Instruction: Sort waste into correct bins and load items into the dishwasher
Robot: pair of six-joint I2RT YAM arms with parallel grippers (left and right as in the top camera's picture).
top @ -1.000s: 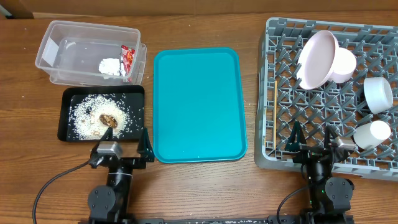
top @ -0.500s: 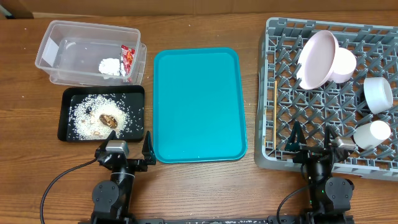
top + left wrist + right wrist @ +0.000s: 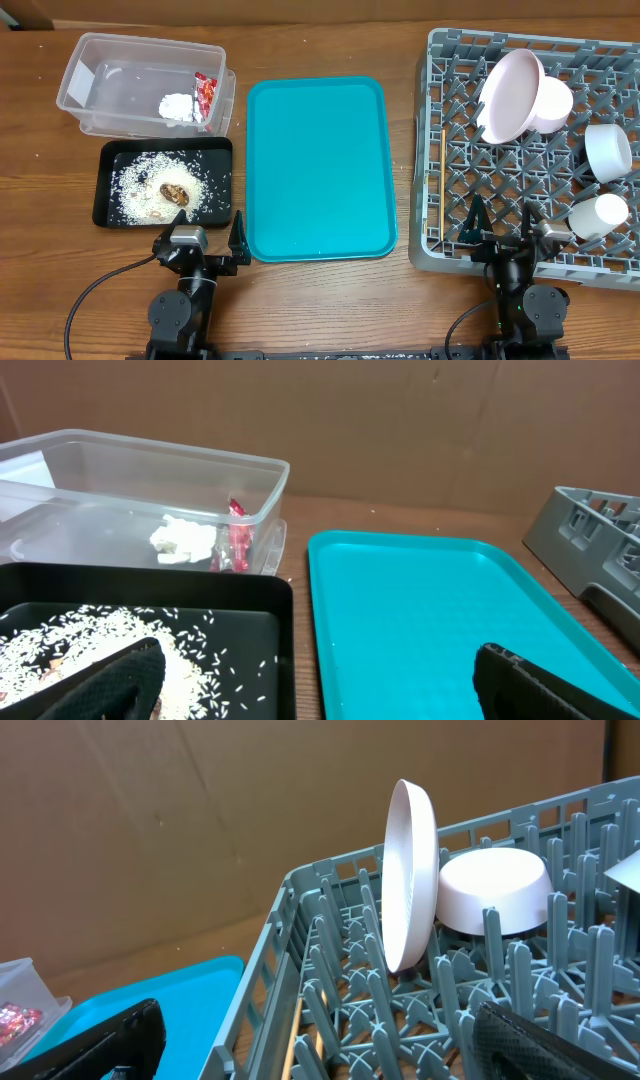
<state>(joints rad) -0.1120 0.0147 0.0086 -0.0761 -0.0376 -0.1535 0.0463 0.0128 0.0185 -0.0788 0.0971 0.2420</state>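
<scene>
The clear tub (image 3: 95,95) at the back left holds the red wrapper (image 3: 205,96) and the white paper wad (image 3: 180,106); both also show in the left wrist view (image 3: 236,540) (image 3: 184,538). The black tray (image 3: 105,190) holds rice grains (image 3: 135,180) and a brown scrap (image 3: 173,191). The grey rack (image 3: 450,150) holds the plate (image 3: 508,95) on edge, a bowl (image 3: 552,100), another bowl (image 3: 607,150), a cup (image 3: 598,214) and chopsticks (image 3: 438,190). My left gripper (image 3: 200,240) is open and empty at the tray's near edge. My right gripper (image 3: 503,222) is open and empty over the rack's near edge.
A large teal serving tray (image 3: 318,165) lies between the bins and the rack, with nothing on it. Brown cardboard walls stand behind the table in both wrist views. Cables run from both arm bases at the near edge.
My left gripper has moved down slightly at the black tray's near edge. The right arm has not moved.
</scene>
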